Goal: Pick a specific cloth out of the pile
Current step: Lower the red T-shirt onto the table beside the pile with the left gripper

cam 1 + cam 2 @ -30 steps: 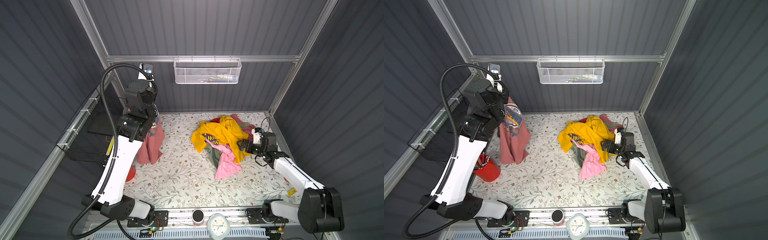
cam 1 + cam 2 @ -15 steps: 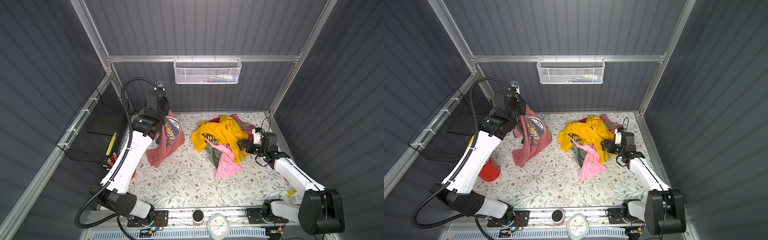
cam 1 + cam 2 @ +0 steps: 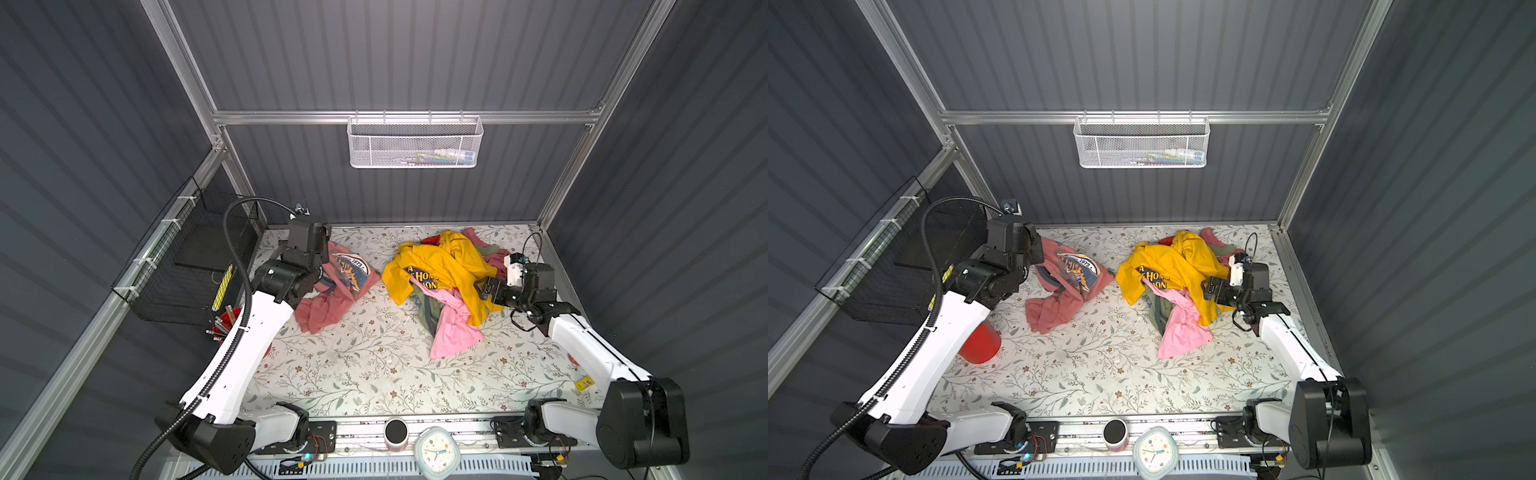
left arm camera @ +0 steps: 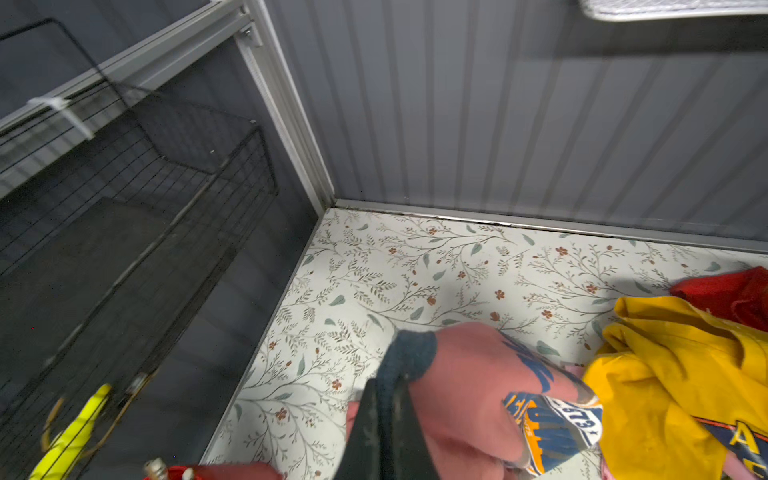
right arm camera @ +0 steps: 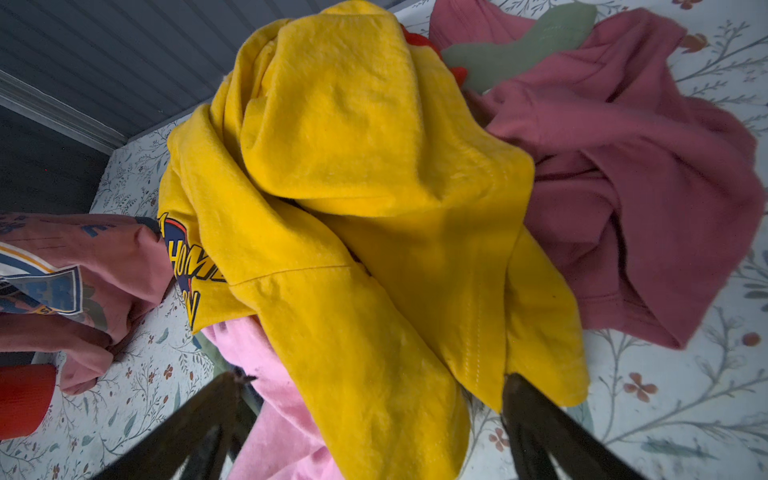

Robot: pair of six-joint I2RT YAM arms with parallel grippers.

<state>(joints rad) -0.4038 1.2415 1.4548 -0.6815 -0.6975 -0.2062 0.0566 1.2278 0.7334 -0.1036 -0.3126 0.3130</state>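
The cloth point(image 3: 347, 286) point(image 3: 1071, 286), salmon-red with a navy "1973" print, is bunched at the table's back left, just left of the pile. Its lower half lies on the table. My left gripper point(image 3: 323, 283) point(image 4: 388, 386) is shut on its navy collar and holds that end up. The pile point(image 3: 440, 270) point(image 3: 1175, 266) has a yellow T-shirt on top, with pink point(image 3: 453, 332), olive and red pieces under it. At the pile's right side my right gripper point(image 3: 484, 289) point(image 5: 374, 378) stands open. The yellow hem and pink garment lie loose between its fingers point(image 5: 523, 399).
A black wire basket point(image 3: 187, 266) hangs on the left wall, with a red cup point(image 3: 980, 345) of pens below it beside the left arm. A white mesh basket point(image 3: 415, 141) hangs on the back wall. A clock point(image 3: 436, 453) and a black cylinder point(image 3: 395, 432) sit at the front edge.
My left arm has swung right from the left wall and come down with the cloth. The cloth hung free before; now its lower part rests on the table. The right arm has not moved.
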